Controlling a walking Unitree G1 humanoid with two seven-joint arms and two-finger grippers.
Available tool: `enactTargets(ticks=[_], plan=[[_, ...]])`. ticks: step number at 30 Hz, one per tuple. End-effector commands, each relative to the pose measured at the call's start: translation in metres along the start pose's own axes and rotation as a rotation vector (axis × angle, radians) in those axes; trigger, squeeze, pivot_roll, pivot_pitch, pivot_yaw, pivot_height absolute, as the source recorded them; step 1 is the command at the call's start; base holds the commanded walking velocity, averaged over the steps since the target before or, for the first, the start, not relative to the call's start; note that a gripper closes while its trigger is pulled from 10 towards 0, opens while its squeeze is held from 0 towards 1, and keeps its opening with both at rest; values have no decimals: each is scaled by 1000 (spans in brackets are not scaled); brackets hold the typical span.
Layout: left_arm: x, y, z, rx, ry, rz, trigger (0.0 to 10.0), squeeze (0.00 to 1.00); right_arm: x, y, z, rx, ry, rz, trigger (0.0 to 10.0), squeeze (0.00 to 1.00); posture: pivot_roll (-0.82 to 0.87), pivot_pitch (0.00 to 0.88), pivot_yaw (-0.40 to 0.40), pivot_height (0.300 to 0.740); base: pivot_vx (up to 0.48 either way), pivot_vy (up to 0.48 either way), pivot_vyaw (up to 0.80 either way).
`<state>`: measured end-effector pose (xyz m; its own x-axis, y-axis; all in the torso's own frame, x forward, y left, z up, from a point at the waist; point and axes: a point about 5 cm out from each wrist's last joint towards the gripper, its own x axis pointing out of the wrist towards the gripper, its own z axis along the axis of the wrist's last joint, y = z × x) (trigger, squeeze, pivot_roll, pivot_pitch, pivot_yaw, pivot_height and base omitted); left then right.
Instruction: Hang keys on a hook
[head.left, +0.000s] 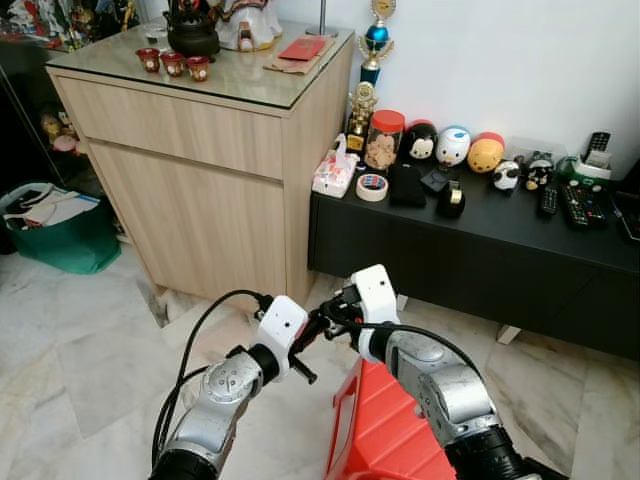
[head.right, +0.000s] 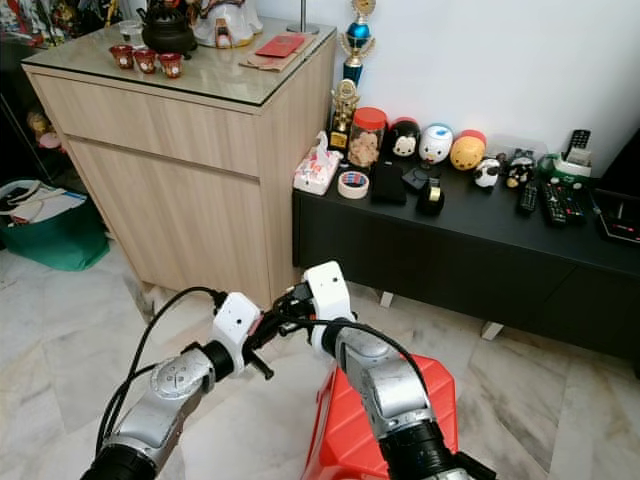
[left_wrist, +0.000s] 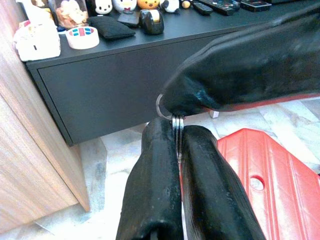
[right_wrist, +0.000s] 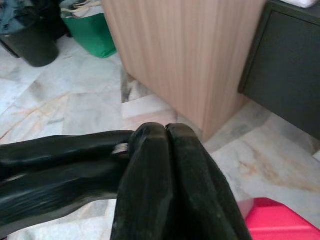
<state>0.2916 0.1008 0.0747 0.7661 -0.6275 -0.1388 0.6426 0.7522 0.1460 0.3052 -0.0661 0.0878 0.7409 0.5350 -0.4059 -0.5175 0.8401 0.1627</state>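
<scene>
Both grippers, left (left_wrist: 176, 131) and right (right_wrist: 166, 131), pinch closed on seemingly one key ring (left_wrist: 161, 106).

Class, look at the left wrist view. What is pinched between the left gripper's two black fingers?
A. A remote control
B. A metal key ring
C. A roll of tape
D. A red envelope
B. In the left wrist view the left gripper has its fingers closed on a thin metal key ring, which the right gripper also meets from above.
</scene>
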Motion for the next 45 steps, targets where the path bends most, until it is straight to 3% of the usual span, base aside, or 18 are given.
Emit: enactTargets(ticks=[1,8,19,24,26,28,29,30,31,32,36,38,43,45], plan=[[1,3,5,13,-22,-5,0,0,-7,-28,-4,14,26,-143,10000,0,90,0,-97,736,0,0,0],[0,4,4,17,-20,-5,0,0,-10,-40,-10,30,51,-210,10000,0,92,0,-95,736,0,0,0],[-1,3,4,16,-25,-6,0,0,-8,-40,-4,25,12,-187,10000,0,94,0,-98,736,0,0,0],[-6,10,2,20,-14,19,0,0,-15,-60,-6,47,-13,-253,10000,0,89,0,-95,736,0,0,0],[-11,17,0,9,-11,57,0,0,-24,-82,-14,70,-23,-340,10000,0,87,0,-92,736,0,0,0],[-14,22,0,-12,-15,87,0,0,-31,-92,-17,91,-41,-381,10000,0,73,0,-83,736,0,0,0],[-17,25,-2,-29,-14,112,1137,0,-36,-102,-26,104,-29,-416,10000,0,73,0,-83,736,0,0,0],[-19,27,-3,-35,-8,129,3686,0,-39,-107,-34,114,-11,-440,10000,0,65,0,-76,736,0,0,0],[-19,27,-3,-35,-8,129,3686,0,-39,-107,-34,114,-11,-440,10000,0,65,0,-76,736,0,0,0],[-20,28,-4,-39,-4,140,10000,0,-42,-110,-40,120,1,-456,10000,0,65,0,-76,736,0,0,0],[-33,37,-13,-81,8,241,10000,0,-52,-116,-92,170,137,-503,10000,0,75,0,-66,736,0,0,0],[-45,51,-27,-131,46,383,10000,0,-56,-109,-124,203,215,-507,10000,0,74,0,-62,736,0,0,0],[-61,66,-49,-190,112,532,10000,0,-59,-97,-150,237,271,-505,10000,0,70,0,-53,736,0,0,0],[-75,72,-66,-222,178,624,10000,0,-60,-87,-165,260,302,-485,10000,0,62,0,-46,736,0,0,0]])
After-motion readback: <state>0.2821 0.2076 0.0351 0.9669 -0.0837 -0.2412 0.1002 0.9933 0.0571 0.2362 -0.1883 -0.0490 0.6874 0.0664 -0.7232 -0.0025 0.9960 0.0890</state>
